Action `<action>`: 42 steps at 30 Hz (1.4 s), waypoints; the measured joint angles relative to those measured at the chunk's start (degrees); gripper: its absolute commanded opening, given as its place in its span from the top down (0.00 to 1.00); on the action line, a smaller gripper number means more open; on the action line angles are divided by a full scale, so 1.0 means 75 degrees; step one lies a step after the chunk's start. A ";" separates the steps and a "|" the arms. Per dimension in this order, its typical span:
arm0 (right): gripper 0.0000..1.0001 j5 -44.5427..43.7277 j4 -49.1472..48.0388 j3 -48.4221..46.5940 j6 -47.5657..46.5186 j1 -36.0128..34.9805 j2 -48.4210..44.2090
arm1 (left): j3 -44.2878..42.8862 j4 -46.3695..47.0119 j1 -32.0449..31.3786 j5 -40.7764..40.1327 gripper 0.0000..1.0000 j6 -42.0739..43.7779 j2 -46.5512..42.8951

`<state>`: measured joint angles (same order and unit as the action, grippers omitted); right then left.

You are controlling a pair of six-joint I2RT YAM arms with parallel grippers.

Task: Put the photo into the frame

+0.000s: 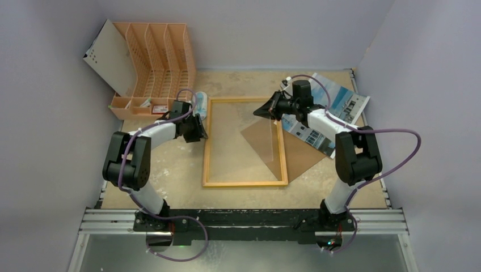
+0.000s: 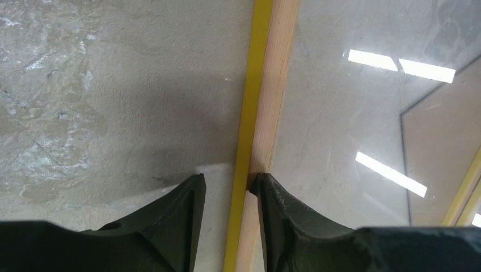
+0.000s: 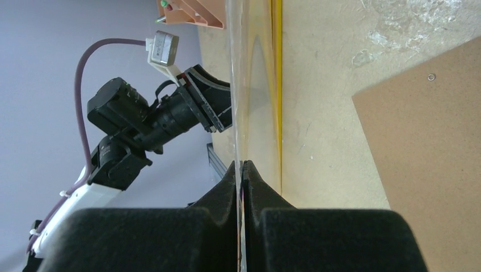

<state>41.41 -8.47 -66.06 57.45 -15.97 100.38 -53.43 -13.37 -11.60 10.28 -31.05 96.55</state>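
Observation:
The frame (image 1: 245, 183) lies flat in the middle of the table, light wood side up, with its yellow rim (image 2: 253, 85) against the table. My left gripper (image 1: 198, 131) is open astride the frame's left rail (image 2: 227, 181): one finger stands on the table outside, the other touches the wood's inner edge. My right gripper (image 1: 268, 110) is shut on the edge of the clear pane (image 3: 238, 85), seen edge-on, near the frame's far right corner (image 3: 242, 164). The photo (image 1: 346, 105) lies picture side up at the back right, partly under my right arm.
The brown backing board (image 1: 303, 153) lies skewed under the frame's right rail; it shows in the right wrist view (image 3: 431, 141). The orange slotted file rack (image 1: 159, 56) and a white panel (image 1: 110, 56) stand at the back left. Walls close in the sides.

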 measured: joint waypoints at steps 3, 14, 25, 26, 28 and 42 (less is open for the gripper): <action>1.00 0.0012 -0.0009 0.0023 0.0029 0.0000 -0.0006 | -0.0032 0.0000 0.0000 0.0009 0.61 -0.0009 0.0029; 1.00 0.0248 -0.0020 0.0230 0.0329 -0.0003 -0.0152 | -0.0093 0.0009 -0.0009 0.0082 0.74 -0.0160 0.0076; 1.00 0.0411 -0.0052 0.0495 0.0752 0.0000 -0.0367 | -0.0108 0.0026 -0.0009 0.0131 0.79 -0.0181 0.0079; 1.00 0.0414 -0.0047 0.0525 0.0775 0.0000 -0.0420 | -0.0108 0.0026 -0.0009 0.0131 0.79 -0.0181 0.0079; 1.00 0.0420 -0.0044 0.0530 0.0804 -0.0006 -0.0487 | -0.0108 0.0029 -0.0009 0.0134 0.80 -0.0184 0.0079; 1.00 0.0455 0.0405 0.0539 0.0554 0.0242 -0.0472 | -0.0117 0.0015 -0.0009 0.0117 0.80 -0.0181 0.0070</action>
<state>44.82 -5.43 -62.02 61.60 -14.15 96.84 -54.30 -13.26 -11.66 11.16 -32.40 97.08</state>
